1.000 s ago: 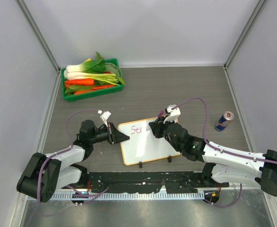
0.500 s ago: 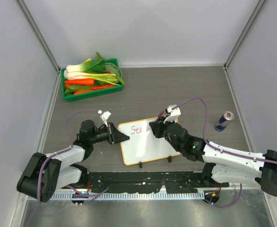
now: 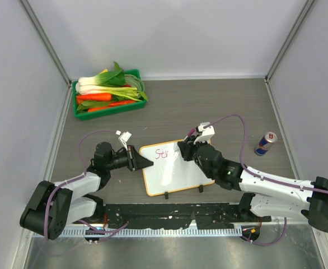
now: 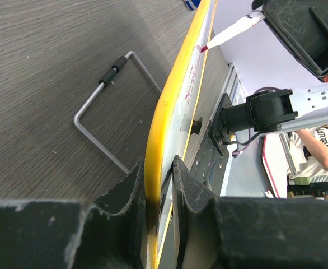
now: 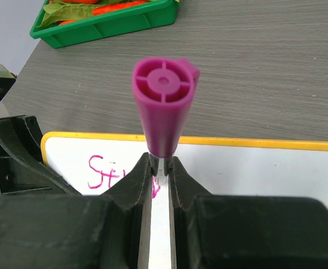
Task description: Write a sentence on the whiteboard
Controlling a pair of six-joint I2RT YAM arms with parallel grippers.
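White shells on bulky black joints form the left arm (image 3: 83, 182), lower left, and the right arm (image 3: 276, 188), lower right. Both carry looping purple cables (image 3: 243, 137). The left gripper (image 4: 159, 185) and right gripper (image 5: 159, 171) are matte black, seemingly scuffed.

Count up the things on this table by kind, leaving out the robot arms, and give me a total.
whiteboard: 1
pink marker: 1
drink can: 1
green tray of vegetables: 1
Total: 4
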